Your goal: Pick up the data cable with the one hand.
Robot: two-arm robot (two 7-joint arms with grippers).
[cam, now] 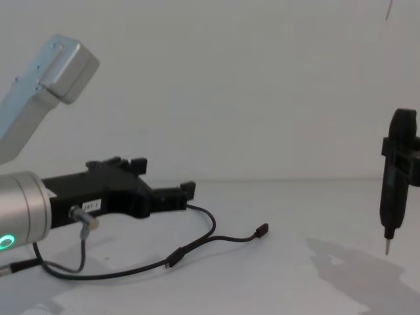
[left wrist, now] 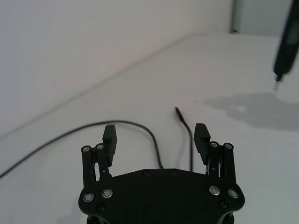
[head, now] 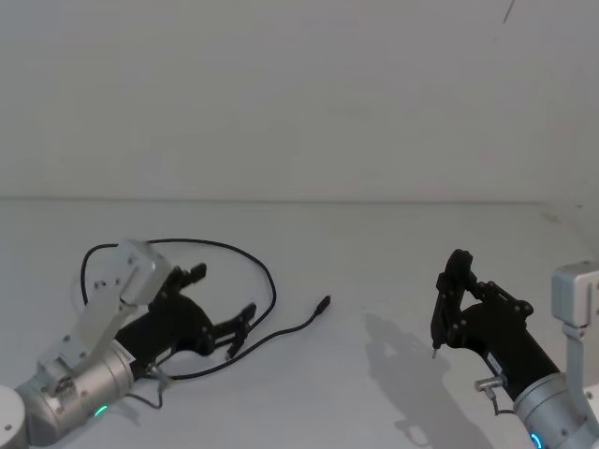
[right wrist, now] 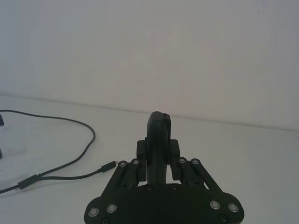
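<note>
The data cable (head: 290,329) lies in a loose loop on the white table, its free plug (head: 323,304) pointing towards the middle. My left gripper (head: 223,295), the long black one on the silver wrist with the green ring, hovers low over the loop and stands open. In the left wrist view the data cable (left wrist: 135,124) runs across the gap between the spread fingers (left wrist: 110,135) of the left gripper (left wrist: 155,137). The chest view shows the left gripper (cam: 164,178) just above the data cable (cam: 216,239). My right gripper (head: 435,348) holds a black pen-shaped tool at the right, well clear of the cable.
The arm's own black wire with its silver plug (cam: 85,216) dangles below the left wrist. A white wall closes off the table's far edge (head: 299,200). The right gripper's shadow (cam: 354,269) falls on bare tabletop between the two arms.
</note>
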